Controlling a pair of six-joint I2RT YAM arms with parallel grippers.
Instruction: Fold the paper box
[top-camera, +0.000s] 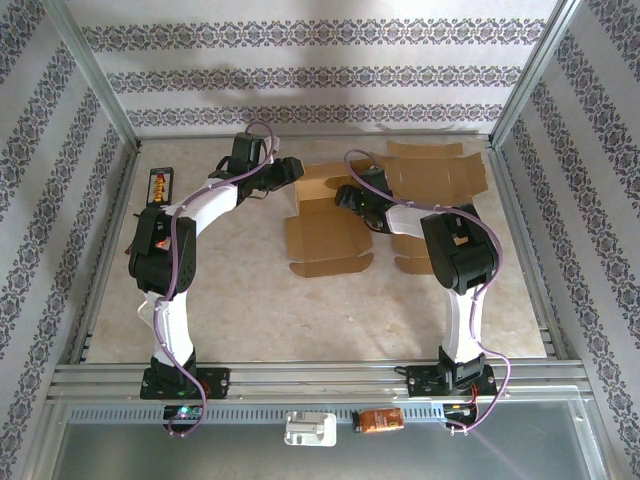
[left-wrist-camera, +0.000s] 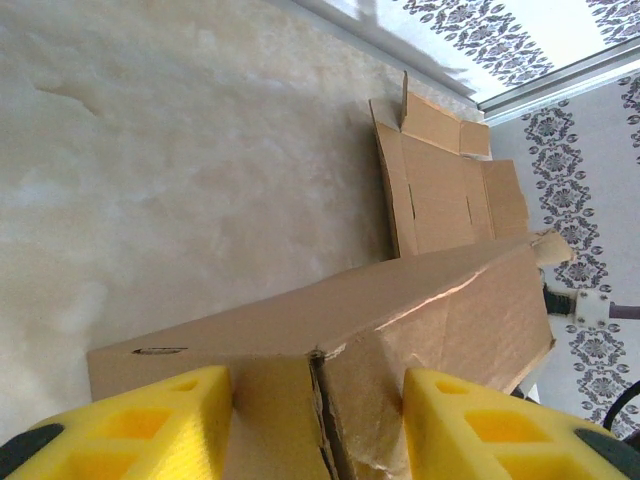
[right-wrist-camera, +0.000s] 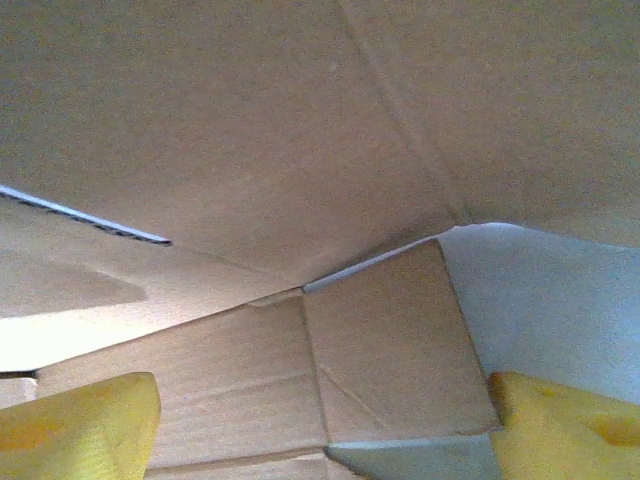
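My left gripper (left-wrist-camera: 318, 390) clamps one wall of the paper box (top-camera: 325, 230) steady, while my right gripper (right-wrist-camera: 320, 415), jaws spread, should push squarely so the fold follows its score.

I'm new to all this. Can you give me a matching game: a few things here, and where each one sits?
1. paper box
2. flat cardboard sheet
3. orange packet
4. small dark object

A. front ledge, by the right arm
B. far left of the table
C. table centre, between the arms
D. far right of the table

Pairs: 1-C, 2-D, 3-A, 4-B
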